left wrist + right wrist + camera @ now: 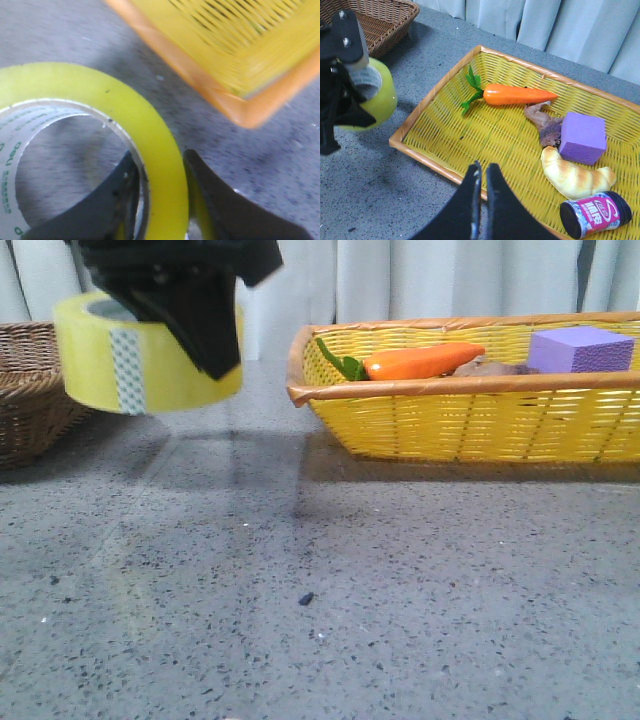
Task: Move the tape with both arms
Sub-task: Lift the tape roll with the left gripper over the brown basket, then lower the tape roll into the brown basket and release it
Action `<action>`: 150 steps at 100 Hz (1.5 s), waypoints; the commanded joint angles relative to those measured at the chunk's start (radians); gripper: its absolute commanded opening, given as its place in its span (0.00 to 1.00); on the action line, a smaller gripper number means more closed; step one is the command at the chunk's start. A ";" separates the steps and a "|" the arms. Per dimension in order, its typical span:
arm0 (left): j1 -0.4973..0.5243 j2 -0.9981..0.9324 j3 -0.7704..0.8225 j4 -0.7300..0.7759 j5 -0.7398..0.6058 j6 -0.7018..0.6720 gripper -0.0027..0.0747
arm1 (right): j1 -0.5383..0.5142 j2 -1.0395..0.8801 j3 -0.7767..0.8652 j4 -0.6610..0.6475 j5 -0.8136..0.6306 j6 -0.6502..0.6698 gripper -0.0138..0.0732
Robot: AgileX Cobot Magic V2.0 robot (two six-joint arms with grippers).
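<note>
Translucent yellow, the tape hangs clear of the grey table at the far left in the front view, between the brown wicker basket and the yellow basket. Your left gripper pinches only one side of the ring, so the roll hangs off to one side; any jolt could make it pivot or slide out and drop to the table.

In the left wrist view, the left gripper's two fingers are clamped across the roll's wall, one inside the white core and one outside. The outer surface looks smooth and glossy, and I judge the hold to be narrow. The yellow basket's orange rim lies near; swing wide and the roll may clip it.

From the right wrist view, your right gripper hovers over the yellow basket's near rim with its fingers almost touching and nothing between them. You must spread them before reaching, or they will knock the roll instead of taking it. The carrot, purple block, croissant and pink-labelled jar crowd the basket, so a drop there could bounce or land badly.
</note>
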 commanded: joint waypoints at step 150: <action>0.561 0.086 -0.081 -0.126 -0.122 0.163 0.15 | -0.002 -0.006 -0.025 -0.037 -0.048 0.002 0.08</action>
